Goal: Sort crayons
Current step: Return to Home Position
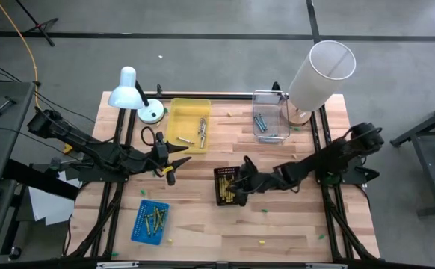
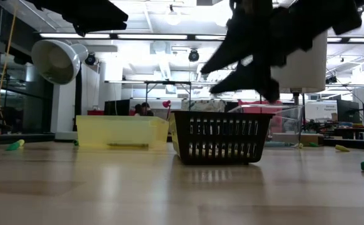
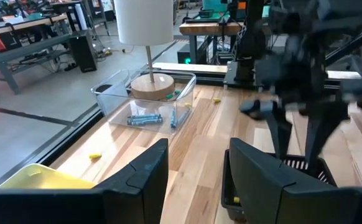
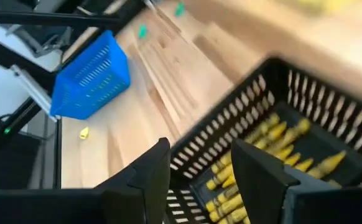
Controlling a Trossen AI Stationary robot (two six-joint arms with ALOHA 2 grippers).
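Fingers of my right hand (image 4: pixel 199 152) stand apart with nothing between them, hanging just above the black basket (image 4: pixel 231 134) and clear of its rim. That arm comes in low from the right edge of the counter (image 1: pixel 292 217). Its elbow is bent and its forearm is stretched toward the middle, with the wrist pointing at the left edge. Below the fingers the yellow crayons (image 4: pixel 262 134) lie heaped on the basket's floor.

My left hand (image 3: pixel 198 149) is spread just as wide and is also empty. It is held off the counter, its arm reaching in from the left edge, and it points across at the right arm. It sits just beside the yellow tray (image 1: pixel 181 118), at the tray's corner nearest the left arm.

A few greyish crayons (image 1: pixel 201 128) lie in that tray, which stands by the edge where the lamps are. Along the same edge, toward the right corner, the clear bin (image 3: pixel 116 93) holds bluish crayons (image 3: pixel 145 118). It touches the foot of the tall white lamp (image 1: pixel 318 71). The blue basket (image 4: pixel 91 78), with green crayons (image 1: pixel 156 218) inside, stands near the opposite edge, on the left.
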